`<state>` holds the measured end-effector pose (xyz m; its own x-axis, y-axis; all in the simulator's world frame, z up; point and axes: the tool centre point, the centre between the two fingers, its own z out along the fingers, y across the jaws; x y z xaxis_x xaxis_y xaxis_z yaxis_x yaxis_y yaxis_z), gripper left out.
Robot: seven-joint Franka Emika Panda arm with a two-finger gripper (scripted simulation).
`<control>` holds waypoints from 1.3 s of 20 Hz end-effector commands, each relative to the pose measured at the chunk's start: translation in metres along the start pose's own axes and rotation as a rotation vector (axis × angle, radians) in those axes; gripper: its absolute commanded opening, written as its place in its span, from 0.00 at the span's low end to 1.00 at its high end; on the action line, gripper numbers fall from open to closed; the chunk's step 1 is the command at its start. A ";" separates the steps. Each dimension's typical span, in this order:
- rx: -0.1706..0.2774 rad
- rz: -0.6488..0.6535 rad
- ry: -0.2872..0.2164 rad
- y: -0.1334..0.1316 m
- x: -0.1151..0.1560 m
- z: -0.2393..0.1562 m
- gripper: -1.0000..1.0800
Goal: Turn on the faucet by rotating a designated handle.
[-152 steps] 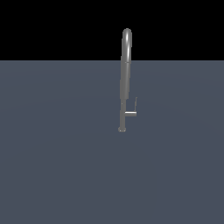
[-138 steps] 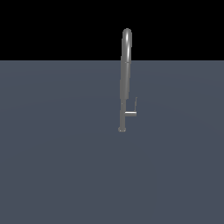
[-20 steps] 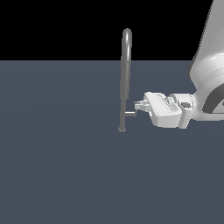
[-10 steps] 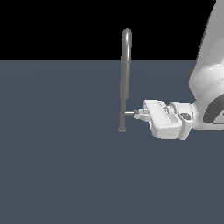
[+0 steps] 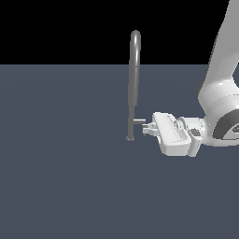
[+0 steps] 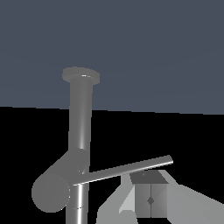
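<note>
Pincer (image 5: 145,129) sits now lower than 0.5 s ago, approx. at the end of the handle (image 5: 139,121), coming from the exterior view's right. Fingers (image 6: 150,199) look pressed together in the wrist view, narrow, nothing between them; they lie just beside the handle's thin bar (image 6: 127,169), contact I cannot tell. Faucet (image 5: 134,79) stands upright on the counter (image 5: 60,163), handle low on its stem. Probably the arm is pushing the bar down, so the turning is underway, not finished.

No readable txt, labels, brands or nos. anywhere in either view
</note>
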<state>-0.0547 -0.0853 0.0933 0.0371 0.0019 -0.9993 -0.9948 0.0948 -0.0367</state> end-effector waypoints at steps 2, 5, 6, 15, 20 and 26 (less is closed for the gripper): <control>0.002 0.011 0.002 -0.001 0.013 0.000 0.00; 0.003 0.020 0.003 -0.003 0.026 0.000 0.00; 0.004 0.024 0.004 -0.003 0.030 0.000 0.00; -0.002 0.002 -0.003 -0.020 0.030 0.000 0.00; 0.001 0.018 0.001 -0.027 0.046 0.000 0.00; 0.005 0.037 0.005 -0.034 0.065 -0.001 0.00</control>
<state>-0.0197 -0.0888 0.0723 0.0473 0.0316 -0.9984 -0.9970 0.0628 -0.0452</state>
